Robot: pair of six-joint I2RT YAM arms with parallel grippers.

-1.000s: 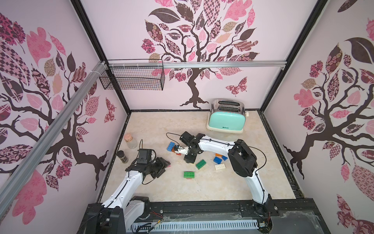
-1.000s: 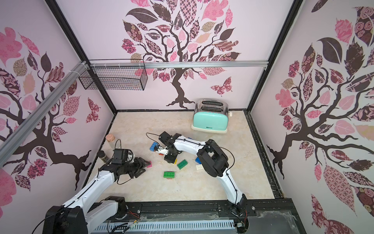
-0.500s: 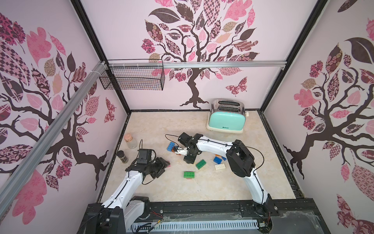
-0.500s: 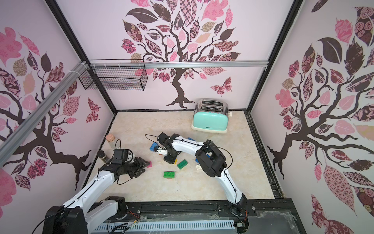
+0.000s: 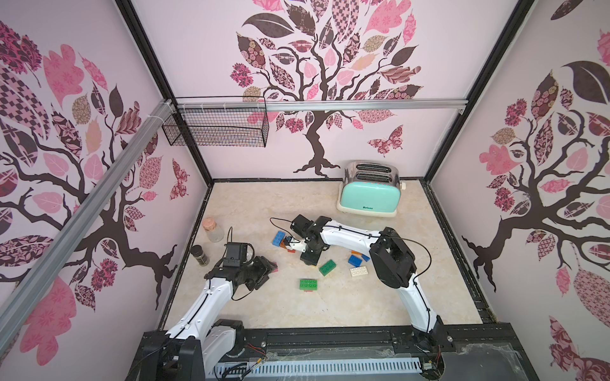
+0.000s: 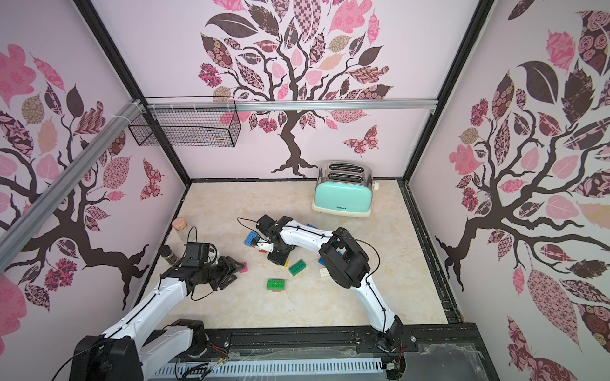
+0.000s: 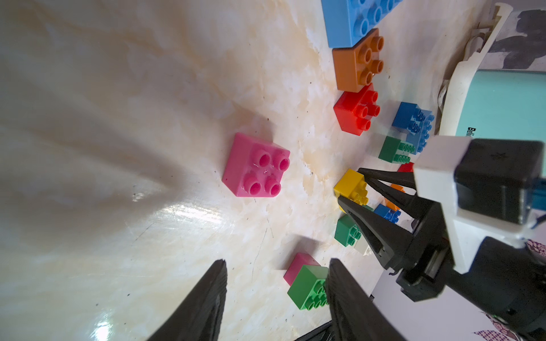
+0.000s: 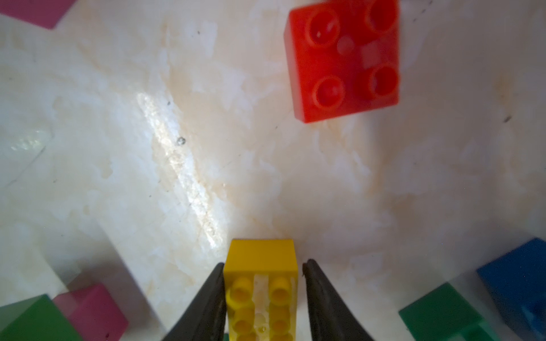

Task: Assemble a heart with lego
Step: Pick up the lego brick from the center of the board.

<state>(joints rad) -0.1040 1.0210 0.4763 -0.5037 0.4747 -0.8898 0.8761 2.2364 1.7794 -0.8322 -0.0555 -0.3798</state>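
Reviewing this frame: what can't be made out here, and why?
Yellow rectangular plastic brick: one end cut off by the right wrist view's edge.
Right gripper: hold on it unclear there.
Small pink plastic brick: half hidden behind a green brick, left wrist view.
Dark lidded jar: contents too small, both top views.

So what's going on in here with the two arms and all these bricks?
The right gripper is low over the table, its jaws on either side of a yellow brick. A sliver of gap shows on one side, so it is not clamped yet. The left gripper hangs open and empty near a pink brick. Other pieces, like a green brick, lie scattered, and no heart shape shows yet.
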